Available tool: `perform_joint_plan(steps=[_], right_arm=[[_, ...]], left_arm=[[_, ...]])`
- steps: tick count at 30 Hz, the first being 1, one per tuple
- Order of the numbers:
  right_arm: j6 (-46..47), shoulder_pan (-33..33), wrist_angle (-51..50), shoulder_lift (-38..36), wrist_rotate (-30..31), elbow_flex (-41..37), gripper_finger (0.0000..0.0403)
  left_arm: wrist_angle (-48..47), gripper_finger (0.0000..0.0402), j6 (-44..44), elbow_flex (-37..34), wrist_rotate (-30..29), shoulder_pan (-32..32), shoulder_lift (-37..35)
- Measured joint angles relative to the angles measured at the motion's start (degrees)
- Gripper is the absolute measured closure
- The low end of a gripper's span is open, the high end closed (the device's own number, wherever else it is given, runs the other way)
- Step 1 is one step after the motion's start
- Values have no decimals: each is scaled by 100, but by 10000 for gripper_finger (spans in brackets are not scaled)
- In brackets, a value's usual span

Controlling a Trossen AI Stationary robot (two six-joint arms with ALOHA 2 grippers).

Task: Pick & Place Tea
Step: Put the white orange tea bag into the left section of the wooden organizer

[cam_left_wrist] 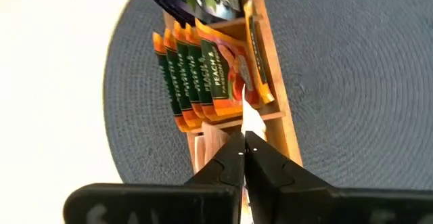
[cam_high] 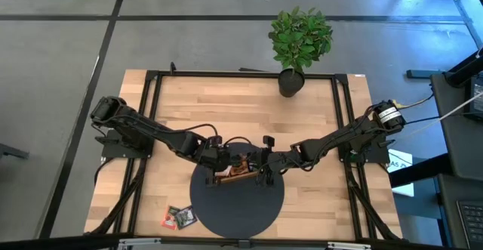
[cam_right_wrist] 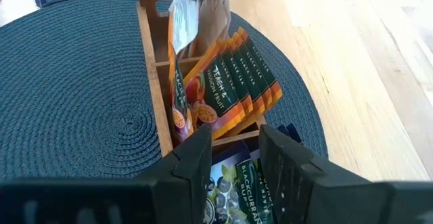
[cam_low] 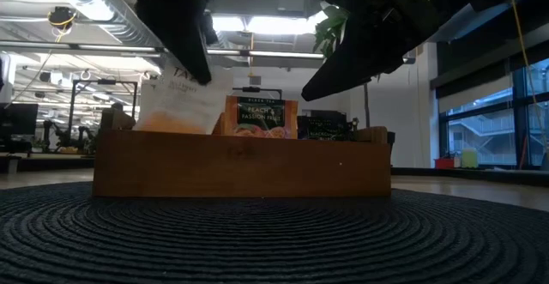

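Over the tray (cam_high: 230,176): your left tool (cam_left_wrist: 243,143) is clenched on a white sachet (cam_left_wrist: 252,121); right tool (cam_right_wrist: 233,149) released. Orange sachets (cam_left_wrist: 196,75) filed; two packets (cam_high: 179,217) left beside the mat.

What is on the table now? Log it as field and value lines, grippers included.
left gripper: shut on white sachet, over the wooden tray
right gripper: open, empty, over the tray's dark sachets
orange sachets: upright row in the tray
tray: on round dark mat
loose sachets: on the table beside the mat
potted plant: far edge
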Motion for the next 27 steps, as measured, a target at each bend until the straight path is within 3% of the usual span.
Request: perform_joint_plan(steps=[13,27], right_arm=[[11,1,0,0,0,0,276],[11,-1,2,0,0,2,276]], left_arm=[[44,396,-912,-363,-1335,-614,-52],[245,388,-936,-398,-1515,-734,-52]])
